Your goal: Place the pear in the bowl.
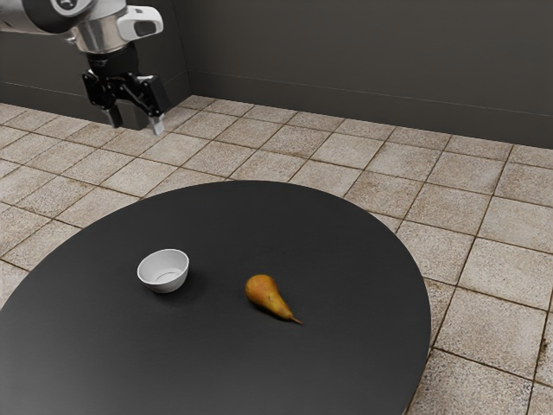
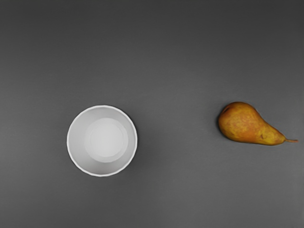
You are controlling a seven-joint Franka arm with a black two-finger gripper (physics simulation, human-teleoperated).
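hand (image 1: 136, 124) | raised | ptg dn | 2 fingers (image 1: 158, 126) wide apt

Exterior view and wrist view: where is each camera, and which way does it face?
Exterior view: beside the arm, looking down across the round table; the arm and its open end effector show at upper left.
Wrist view: on the arm, close to the end effector, looking down onto the tabletop.
Shared: both show the white bowl, the pear lying beside it, and the dark tabletop.
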